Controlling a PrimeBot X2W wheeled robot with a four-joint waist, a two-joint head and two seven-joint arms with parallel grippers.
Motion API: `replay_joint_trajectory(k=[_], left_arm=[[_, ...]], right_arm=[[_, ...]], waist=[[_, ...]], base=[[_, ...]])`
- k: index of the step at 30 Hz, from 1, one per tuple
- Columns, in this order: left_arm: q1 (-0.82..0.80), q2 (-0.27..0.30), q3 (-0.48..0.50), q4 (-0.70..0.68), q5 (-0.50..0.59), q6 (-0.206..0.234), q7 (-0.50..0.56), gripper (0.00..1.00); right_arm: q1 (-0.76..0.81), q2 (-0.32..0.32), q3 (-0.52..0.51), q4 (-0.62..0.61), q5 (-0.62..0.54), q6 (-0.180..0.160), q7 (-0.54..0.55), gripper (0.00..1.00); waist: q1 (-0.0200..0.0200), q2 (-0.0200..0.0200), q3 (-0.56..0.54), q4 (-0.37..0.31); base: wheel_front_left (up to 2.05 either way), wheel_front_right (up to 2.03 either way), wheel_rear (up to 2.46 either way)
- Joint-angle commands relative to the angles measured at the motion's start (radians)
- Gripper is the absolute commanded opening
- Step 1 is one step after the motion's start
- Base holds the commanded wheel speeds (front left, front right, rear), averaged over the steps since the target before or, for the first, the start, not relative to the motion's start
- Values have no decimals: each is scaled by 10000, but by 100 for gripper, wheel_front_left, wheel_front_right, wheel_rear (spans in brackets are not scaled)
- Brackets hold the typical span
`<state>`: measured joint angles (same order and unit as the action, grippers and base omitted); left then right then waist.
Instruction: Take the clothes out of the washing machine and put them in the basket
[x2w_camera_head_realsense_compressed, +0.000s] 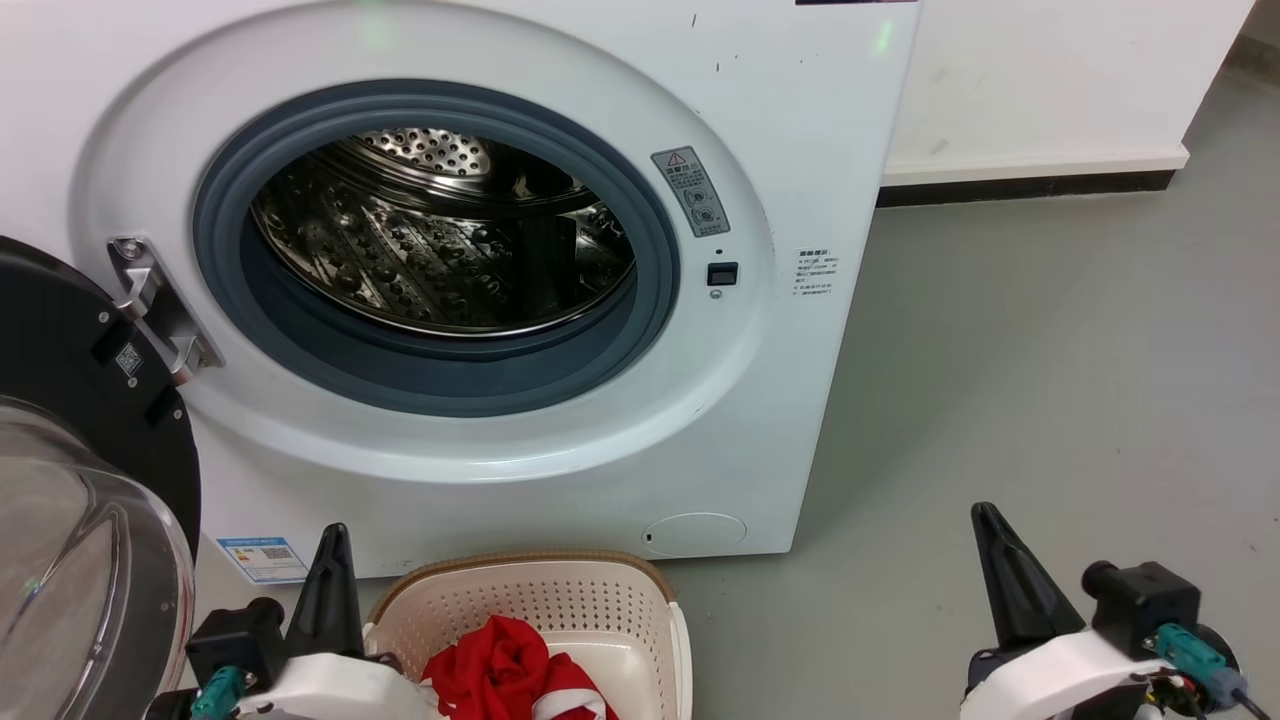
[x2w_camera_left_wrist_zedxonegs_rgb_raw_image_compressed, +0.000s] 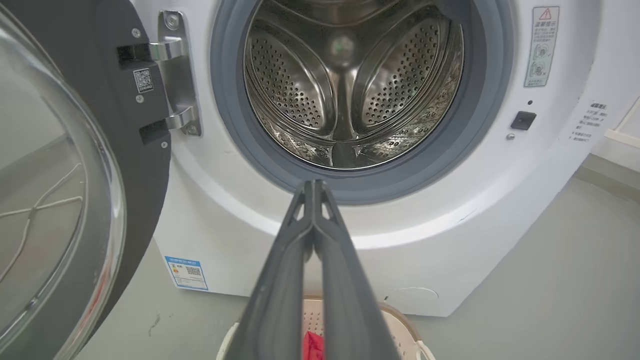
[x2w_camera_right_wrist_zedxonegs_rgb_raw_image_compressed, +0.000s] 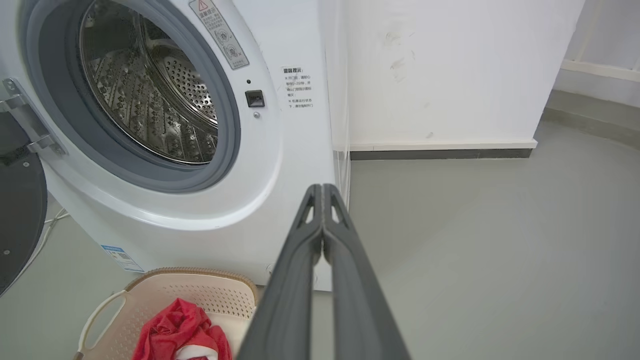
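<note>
1. Washing machine (x2w_camera_head_realsense_compressed: 790, 400): it stands on the grey floor (x2w_camera_head_realsense_compressed: 1050, 400), its right side near the white wall (x2w_camera_head_realsense_compressed: 1050, 70). The door (x2w_camera_head_realsense_compressed: 90, 400) is swung wide to the left on its hinge, which leaves the porthole free for reaching in.
2. Drum (x2w_camera_head_realsense_compressed: 440, 250): bare perforated steel over all the part seen through the porthole. It is judged emptied, though its nearest bottom strip lies hidden behind the grey seal.
3. Basket (x2w_camera_head_realsense_compressed: 540, 600): set on the floor just before the machine's foot, below the porthole, presumably so that a garment travels only a short way down.
4. Clothes (x2w_camera_head_realsense_compressed: 500, 665): a crumpled red heap with white trim, lying inside the basket.
5. Left hand (x2w_camera_head_realsense_compressed: 335, 545): fingers pressed together, holding nothing, poised over the basket's left rim and pointing toward the porthole.
6. Right hand (x2w_camera_head_realsense_compressed: 985, 520): fingers pressed together, empty, over bare floor well to the right of the basket.
7. Room: the floor is smooth, matt and level. Its far edge meets the wall at a dark skirting (x2w_camera_head_realsense_compressed: 1030, 187). The task is judged complete or nearly so.
</note>
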<state>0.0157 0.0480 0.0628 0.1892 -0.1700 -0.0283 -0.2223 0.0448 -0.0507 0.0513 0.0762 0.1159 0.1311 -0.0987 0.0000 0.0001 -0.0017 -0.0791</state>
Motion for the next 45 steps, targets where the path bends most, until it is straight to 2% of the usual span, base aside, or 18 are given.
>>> replay_joint_trajectory(k=[1,24,45], left_arm=[[-308,17,64,-100,-557,-83,119,0],[-509,21,82,-42,-4714,-367,975,0],[-755,24,216,126,-7516,-566,1670,0]], right_arm=[[-222,-78,-33,-78,662,0,42,0],[-687,-302,-208,478,5187,-1,426,0],[-941,-372,-421,807,8185,-2,745,0]], waist=[[0,-1,1,14],[0,-1,10,164],[0,-1,18,295]], base=[[0,0,0],[0,0,0],[0,0,0]])
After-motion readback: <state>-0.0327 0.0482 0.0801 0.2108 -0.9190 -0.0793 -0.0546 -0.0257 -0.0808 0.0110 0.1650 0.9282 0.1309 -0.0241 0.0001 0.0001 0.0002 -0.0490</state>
